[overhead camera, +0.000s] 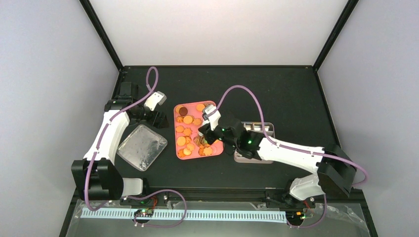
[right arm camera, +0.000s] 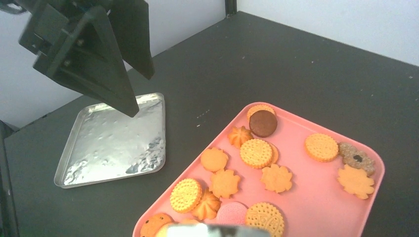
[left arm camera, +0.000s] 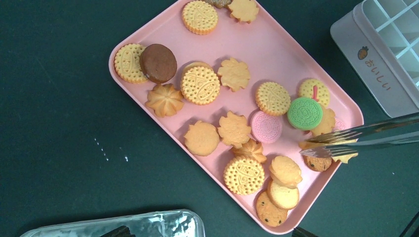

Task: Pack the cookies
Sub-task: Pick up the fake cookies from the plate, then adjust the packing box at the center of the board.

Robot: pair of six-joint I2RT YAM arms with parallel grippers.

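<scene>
**Cookies on the pink tray, tongs pinched at one corner**

The cookies lie loose across the pink tray, mostly golden, with one brown, one green and two pink among them. At the tray's corner nearest the box, the tongs reach in with their arms almost together, the tips nipping a yellow cookie beside a chip-studded one. The right hand hangs over that same side of the tray and has hold of the tongs.

The left hand is spread wide and empty. It hovers off the tray's opposite long side, above the silver pan, which lies on the table just beside the tray.

The right hand's own fingers cannot be made out. Its camera catches only a blurred pale strip at the bottom edge. Which cookie the tips pinch is hard to tell. The right arm covers much of the box from above, and the left wrist view cuts off both box and pan.
</scene>
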